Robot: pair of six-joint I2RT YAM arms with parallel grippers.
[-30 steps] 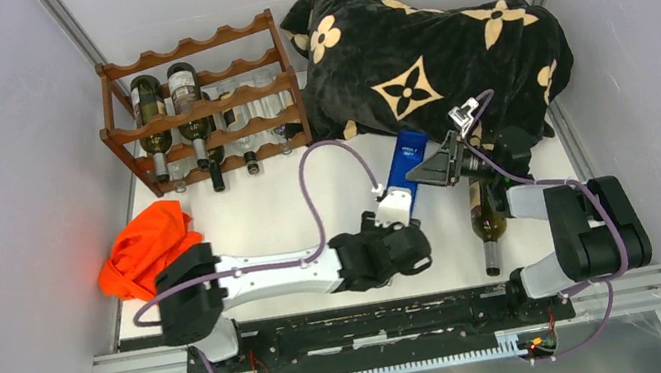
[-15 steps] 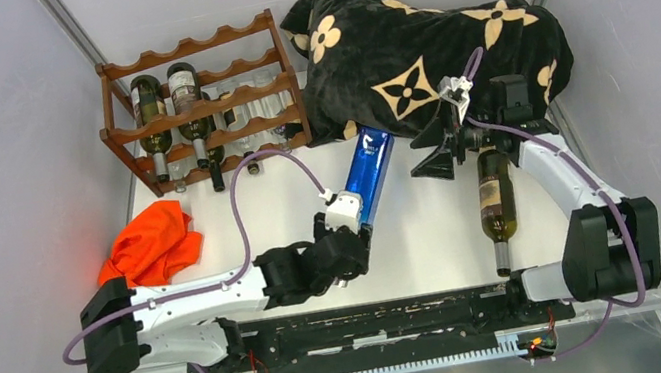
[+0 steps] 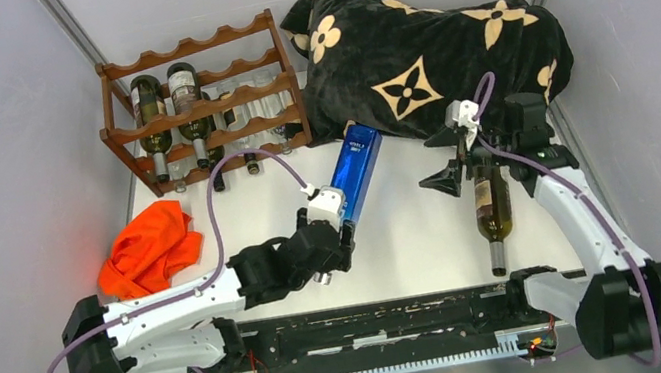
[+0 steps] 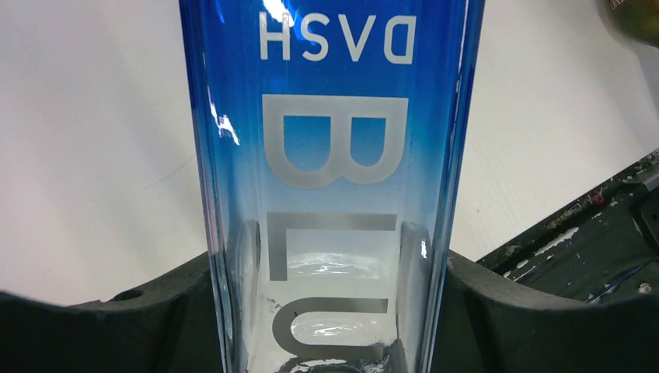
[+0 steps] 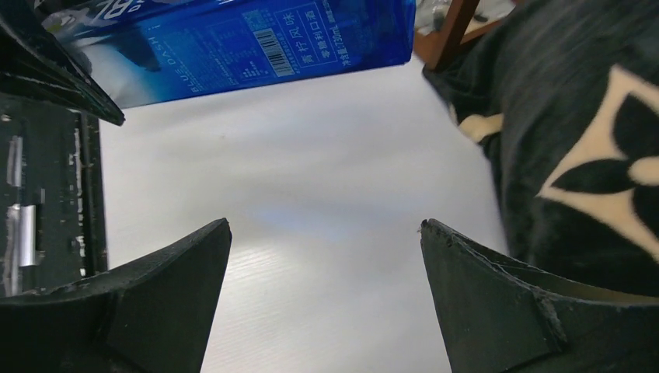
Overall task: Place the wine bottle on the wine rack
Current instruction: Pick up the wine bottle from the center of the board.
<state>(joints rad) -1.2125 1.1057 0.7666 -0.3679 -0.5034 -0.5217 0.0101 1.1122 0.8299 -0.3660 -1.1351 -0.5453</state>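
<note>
The left hand [image 3: 336,218] gripped the blue bottle [image 3: 357,156]. The right hand [image 5: 324,229] stood wide open and empty over the table [image 5: 295,140].

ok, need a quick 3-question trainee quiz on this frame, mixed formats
1. True or false: the left hand is shut on the blue bottle.
2. What lies on the table beside the open right hand? A) a mug B) a dark wine bottle C) a plate
3. Fill in: in the top view, the wine rack stands to the ___ of the black blanket.

Key: 1 true; 2 B; 3 left.
</note>
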